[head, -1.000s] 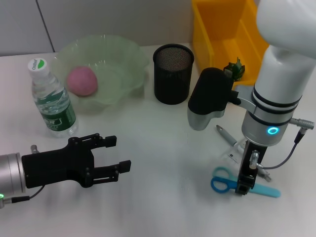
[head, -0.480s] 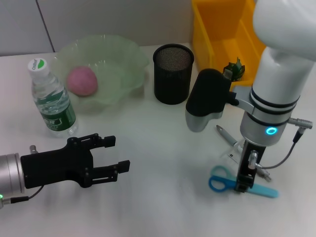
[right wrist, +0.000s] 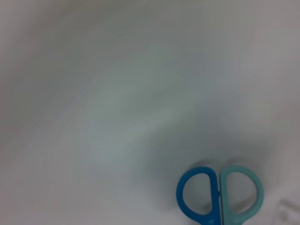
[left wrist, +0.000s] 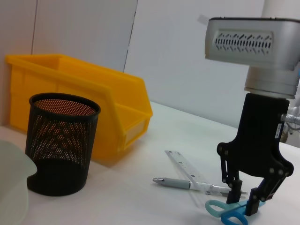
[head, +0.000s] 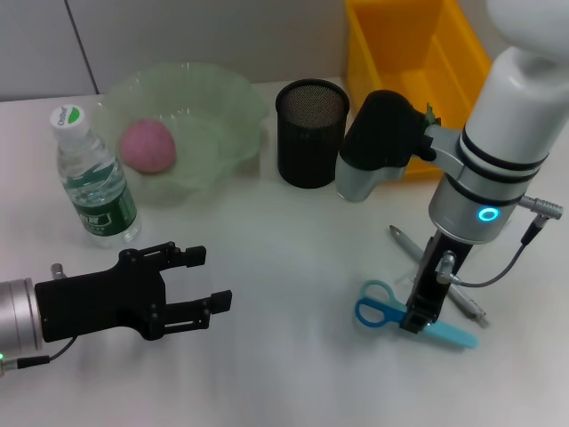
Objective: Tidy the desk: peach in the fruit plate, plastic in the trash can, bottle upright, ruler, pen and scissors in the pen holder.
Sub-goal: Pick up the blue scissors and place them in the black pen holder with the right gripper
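**A:** Starting with the head view: where is the right claw (head: 418, 316)?

**B:** Pointing straight down at the tabletop (head: 293, 240), clenched on the scissors (head: 404, 318). Their blue handle loops stick out from the claw toward the robot's left, the pale blue blade part toward its right. Just behind the claw lie the pen (head: 436, 271) and, partly hidden by the claw, what seems to be the clear ruler.

**A:** And the left claw (head: 200, 280)?

**B:** Low over the near tabletop, well apart from the right one, fingers spread and grasping nothing. Beyond it stands the bottle (head: 92, 182), upright with its cap on. Behind that, the peach (head: 148, 146) sits in the fruit plate (head: 222, 107). The pen holder (head: 311, 133) stands between the plate and the yellow bin (head: 409, 53), well behind the right claw.

**A:** What does the left wrist view add?

**B:** It shows the right claw (left wrist: 243, 206) from the side, its fingertips holding the scissors (left wrist: 229, 212) just above the tabletop. The pen (left wrist: 187, 183) and ruler (left wrist: 185, 166) cross each other just beside that claw, on the side toward the pen holder (left wrist: 61, 140). The bin (left wrist: 79, 93) stands behind the holder.

**A:** The right wrist view?

**B:** Only the scissors' two handle loops (right wrist: 219, 196), one dark blue, one light blue, against the blurred white tabletop (right wrist: 117, 93).
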Action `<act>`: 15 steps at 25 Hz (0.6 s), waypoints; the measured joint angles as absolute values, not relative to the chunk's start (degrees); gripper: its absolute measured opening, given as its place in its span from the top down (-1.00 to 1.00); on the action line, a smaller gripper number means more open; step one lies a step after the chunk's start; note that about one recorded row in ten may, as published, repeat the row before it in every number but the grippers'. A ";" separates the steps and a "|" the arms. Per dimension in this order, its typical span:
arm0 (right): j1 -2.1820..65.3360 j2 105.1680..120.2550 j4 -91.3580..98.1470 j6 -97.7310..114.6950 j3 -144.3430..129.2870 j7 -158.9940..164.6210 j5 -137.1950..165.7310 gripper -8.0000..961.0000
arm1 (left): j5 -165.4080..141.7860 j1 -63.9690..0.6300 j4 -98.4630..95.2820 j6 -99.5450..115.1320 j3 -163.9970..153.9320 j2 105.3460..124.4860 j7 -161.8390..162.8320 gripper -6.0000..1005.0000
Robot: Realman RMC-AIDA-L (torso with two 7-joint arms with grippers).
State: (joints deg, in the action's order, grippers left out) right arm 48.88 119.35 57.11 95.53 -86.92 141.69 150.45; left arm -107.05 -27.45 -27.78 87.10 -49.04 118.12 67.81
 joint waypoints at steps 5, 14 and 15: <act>48.03 119.28 58.27 96.19 -82.52 139.91 149.08 0.51 | -107.05 -27.42 -27.97 87.10 -48.73 118.07 67.79 -0.58; 43.93 119.17 62.11 96.19 -70.77 134.02 145.12 0.51 | -107.00 -27.68 -28.13 87.04 -48.69 117.84 67.69 -0.58; 43.93 119.17 62.11 96.19 -70.77 134.02 145.12 0.51 | -107.00 -27.68 -28.13 87.04 -48.69 117.84 67.69 -0.58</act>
